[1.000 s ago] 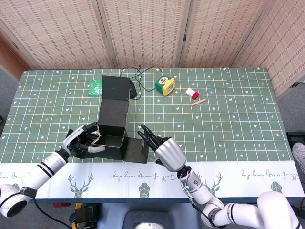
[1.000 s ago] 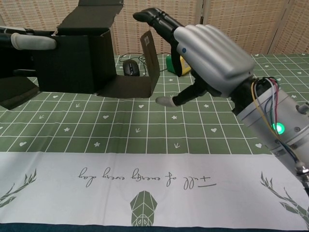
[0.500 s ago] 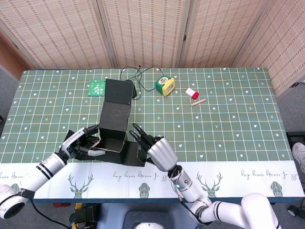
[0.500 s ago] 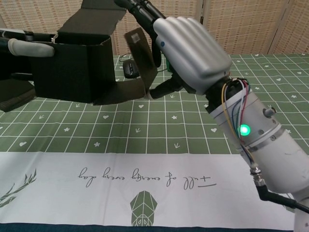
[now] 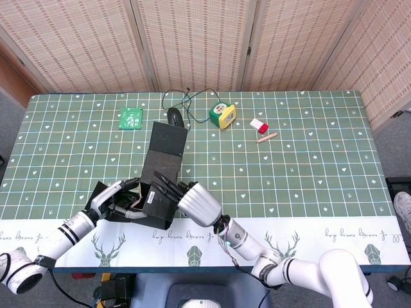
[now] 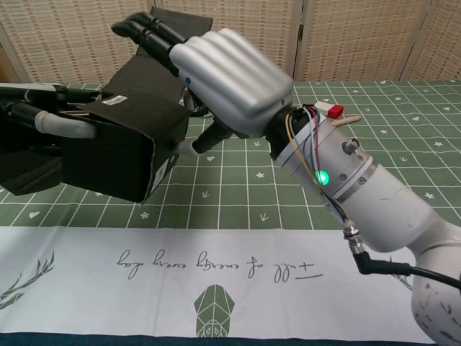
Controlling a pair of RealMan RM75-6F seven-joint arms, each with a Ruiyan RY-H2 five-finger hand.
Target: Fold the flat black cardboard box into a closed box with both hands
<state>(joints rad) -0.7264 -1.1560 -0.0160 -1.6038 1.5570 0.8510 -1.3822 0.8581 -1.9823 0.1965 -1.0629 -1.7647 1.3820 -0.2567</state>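
Currently: I have both hands at the black cardboard box [image 5: 154,196], which is held up above the near left part of the table [image 5: 308,167], partly formed, with its long lid flap [image 5: 166,149] stretching away toward the far side.
Left hand: my left hand [image 5: 119,200] reaches in from the left with its fingers [image 6: 68,128] laid along the box's open side; it looks like it braces the wall there, and it holds the box up.
Right hand: my right hand [image 5: 192,201] lies over the box's right side, fingers extended and flat across the top [image 6: 148,29], thumb low against the side panel. I judge it presses the flap inward and holds nothing.
Box state: near end reads as a squared shell with a small white label [image 6: 115,99] on its upper edge; lid not yet closed.
Handling, my judgement: light, thin card, stiff along panels and weak at the creases. It should slide easily on the cloth and crush if squeezed mid-panel. Best held at corners and fold lines, with flat fingers pushing flaps, not pinching.
Risk: the shell skewing or springing open when one hand lets go.
Other things: mouse [image 5: 174,116] with cable, green packet [image 5: 130,118], yellow-green tape measure [image 5: 222,115], small red-white item [image 5: 258,124], all well apart on the far side.
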